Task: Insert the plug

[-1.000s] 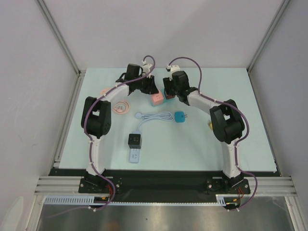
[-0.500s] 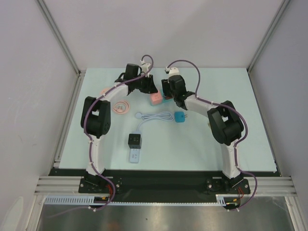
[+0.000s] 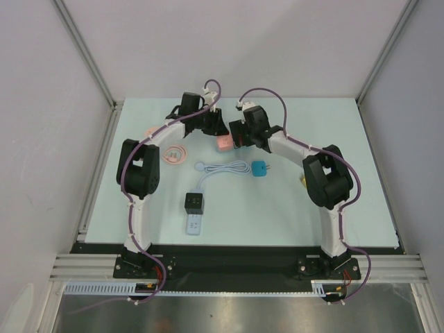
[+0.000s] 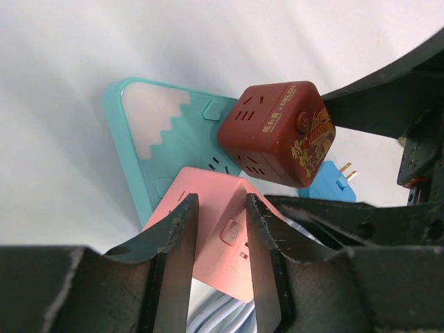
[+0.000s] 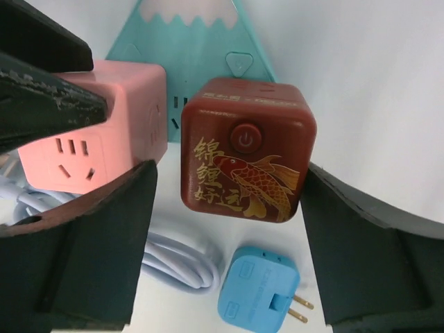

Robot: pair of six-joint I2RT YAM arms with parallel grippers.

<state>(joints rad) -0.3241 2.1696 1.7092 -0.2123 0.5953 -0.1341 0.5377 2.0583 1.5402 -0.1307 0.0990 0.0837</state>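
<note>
The blue plug lies on the table with its two prongs pointing right; it also shows in the right wrist view. A pink socket cube and a dark red socket cube with a gold fish stand side by side by a teal mountain-shaped socket board. My left gripper is slightly open, its fingers over the pink cube's top. My right gripper is wide open, with the red cube ahead between its fingers and the plug below.
A coiled white cable lies left of the plug. A black socket cube and a white power strip lie nearer the front. Pink rings lie at the left. A small yellow object sits by the right arm.
My right gripper has shifted a little toward the front. The left gripper has stayed over the pink cube. The plug has not moved.
</note>
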